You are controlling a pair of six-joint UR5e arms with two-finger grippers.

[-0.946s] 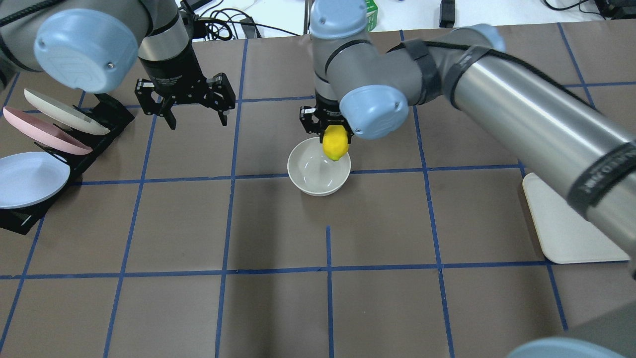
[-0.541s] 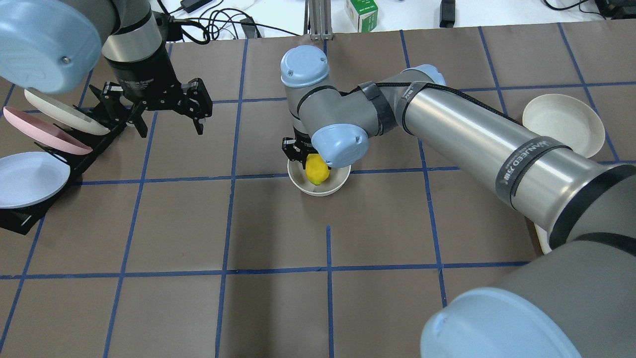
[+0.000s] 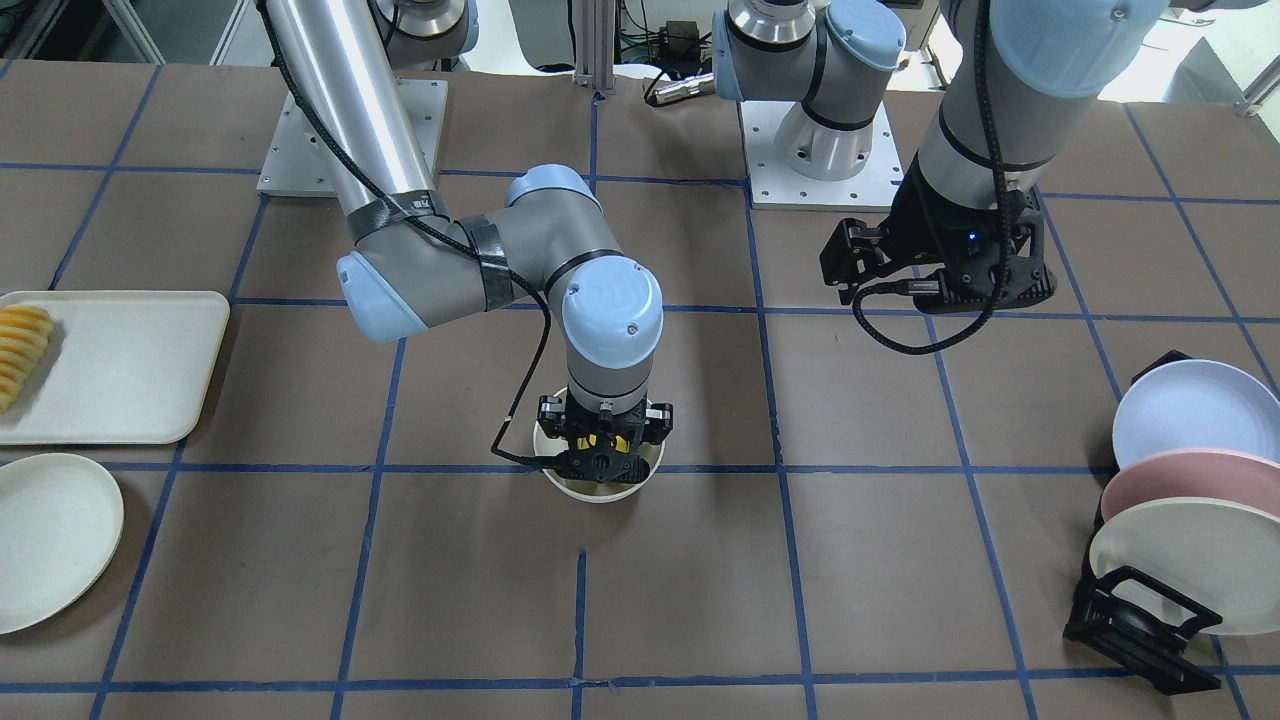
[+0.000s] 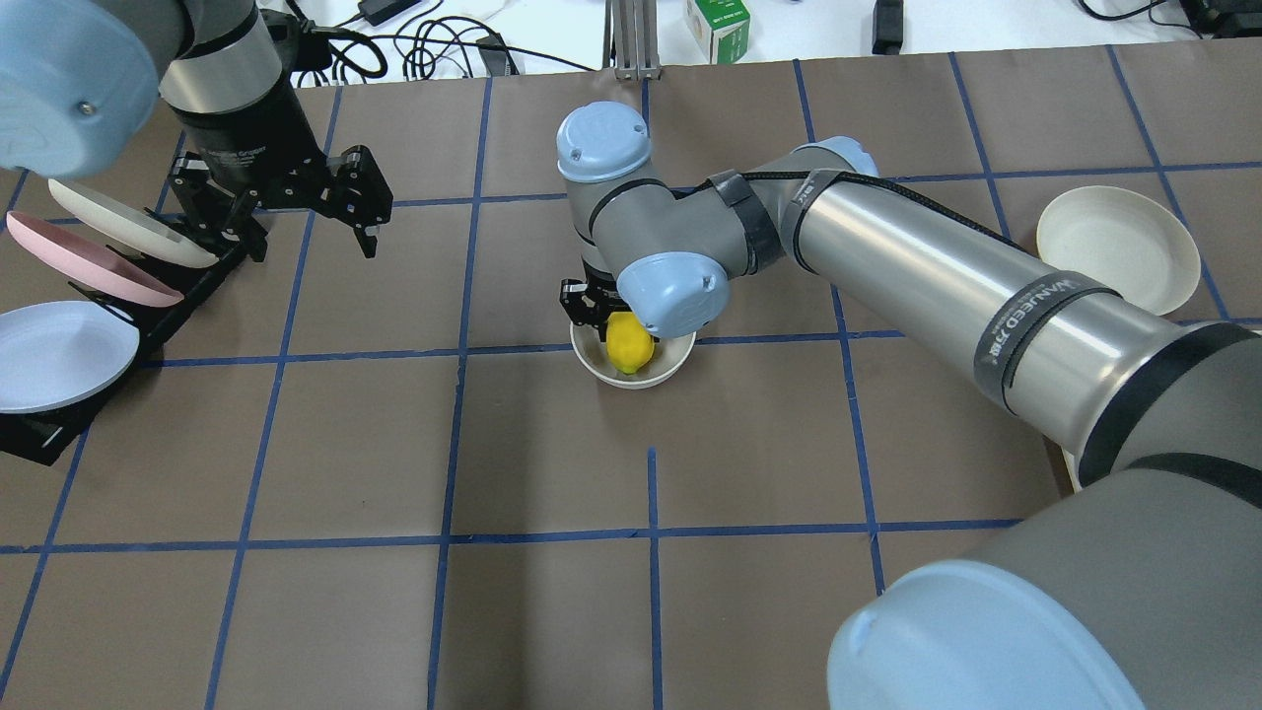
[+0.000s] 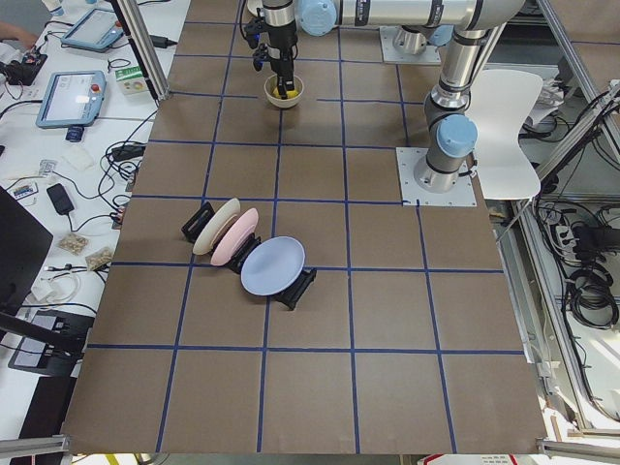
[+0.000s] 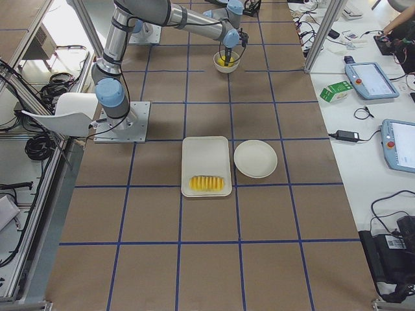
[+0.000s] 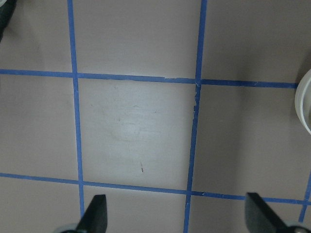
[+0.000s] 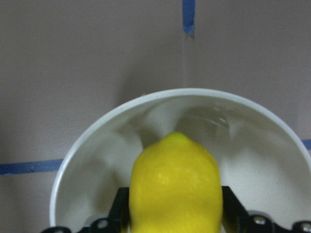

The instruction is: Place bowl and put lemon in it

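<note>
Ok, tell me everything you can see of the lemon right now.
The lemon is whole, bright yellow and oval, with finely dimpled skin and a small pointed tip facing away from the gripper. It is upright between the fingers of the right gripper, which press on its two sides. It is inside the bowl, within the rim and roughly at the middle. Whether its underside touches the bowl's floor cannot be told. Nothing else touches it.

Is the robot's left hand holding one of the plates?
No, the left gripper is open, with only the table showing in its gap.
</note>
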